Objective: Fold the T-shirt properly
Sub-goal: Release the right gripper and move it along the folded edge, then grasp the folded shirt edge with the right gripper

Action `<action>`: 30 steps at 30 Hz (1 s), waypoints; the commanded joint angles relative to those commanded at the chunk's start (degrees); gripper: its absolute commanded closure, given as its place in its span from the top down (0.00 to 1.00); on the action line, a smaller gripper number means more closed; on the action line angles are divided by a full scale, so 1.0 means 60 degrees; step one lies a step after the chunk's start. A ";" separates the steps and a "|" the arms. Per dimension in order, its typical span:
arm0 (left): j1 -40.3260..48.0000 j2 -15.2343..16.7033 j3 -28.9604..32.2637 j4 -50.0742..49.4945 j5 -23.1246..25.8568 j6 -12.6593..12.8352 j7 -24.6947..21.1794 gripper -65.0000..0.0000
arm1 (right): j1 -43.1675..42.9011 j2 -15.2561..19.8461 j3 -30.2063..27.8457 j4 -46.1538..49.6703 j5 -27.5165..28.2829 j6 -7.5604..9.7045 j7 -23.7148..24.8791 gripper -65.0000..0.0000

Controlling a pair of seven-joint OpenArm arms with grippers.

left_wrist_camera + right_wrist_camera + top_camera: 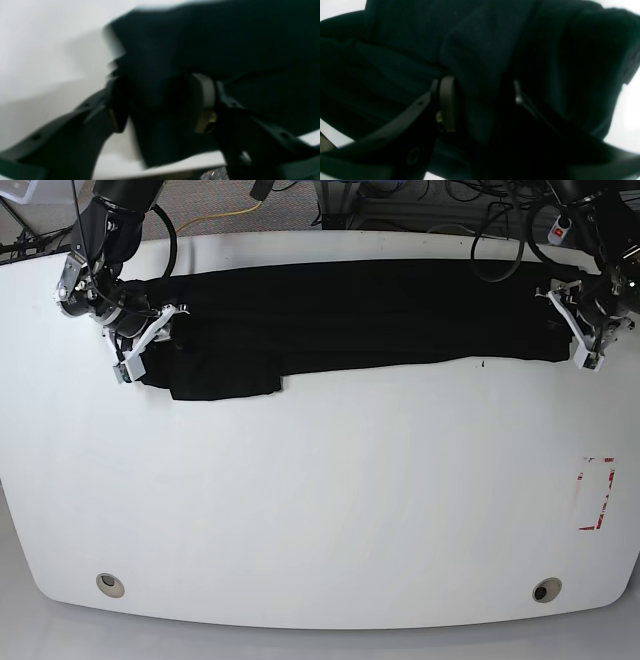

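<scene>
A: What is seen nearest the base camera?

B: Bare white bench [320,520] is seen, with two round holes [110,584] set near its front edge, one toward each side. A red-outlined marking [596,494] is found further back on the base view's right.

A: And beyond that?

B: The T-shirt [350,315] is laid as a long black band across the far part of the bench, from side to side. A squarish flap [225,375] is seen jutting toward the camera at the band's left end. No graphic or text can be made out on it.

A: How is the right gripper placed?

B: The right gripper [148,340] is found at the band's left end in the base view. In the right wrist view a thick fold of black cloth [475,75] is held between its fingers [447,103], so it is closed on the T-shirt.

A: And the left gripper?

B: The left gripper [580,325] is placed at the band's other end. In the blurred left wrist view, dark cloth [160,105] is pinched between its fingers [206,92], with white bench visible beside it. It, too, is clamped on the T-shirt.

A: What lies furthest back?

B: Cables [490,220] are seen beyond the bench's far edge.
</scene>
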 joint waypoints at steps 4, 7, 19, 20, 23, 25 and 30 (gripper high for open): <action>0.0103 0.0000 0.0029 -0.0015 0.0015 0.0000 -0.0205 0.45 | 0.0044 0.0103 0.0000 0.0938 0.0000 0.0000 -0.0308 0.39; 0.0103 0.0000 0.0059 -0.0117 0.0015 0.0000 -0.0205 0.45 | 0.0293 0.0000 0.0000 0.1934 0.0000 0.0000 -0.0879 0.39; -0.0103 0.0044 0.0073 -0.0205 0.0015 0.0000 -0.0220 0.44 | 0.1773 -0.0117 -0.0088 0.1099 -0.0088 0.0000 -0.1201 0.63; -0.0161 0.0044 0.0073 -0.0205 0.0015 0.0000 -0.0220 0.44 | 0.1875 -0.0117 -0.0103 0.0894 -0.0088 0.0000 -0.1187 0.68; -0.0190 0.0044 0.0073 -0.0205 0.0015 0.0000 -0.0220 0.44 | 0.2242 -0.0117 -0.0103 0.0176 -0.0088 0.0000 -0.1172 0.72; -0.0190 0.0044 0.0073 -0.0205 0.0015 0.0000 -0.0220 0.44 | 0.2535 -0.0103 -0.0103 -0.0396 -0.0088 0.0000 -0.1040 0.72; -0.0190 0.0044 0.0073 -0.0205 0.0015 0.0000 -0.0220 0.44 | 0.3062 0.0103 -0.0469 -0.1612 -0.0791 0.0000 -0.0117 0.72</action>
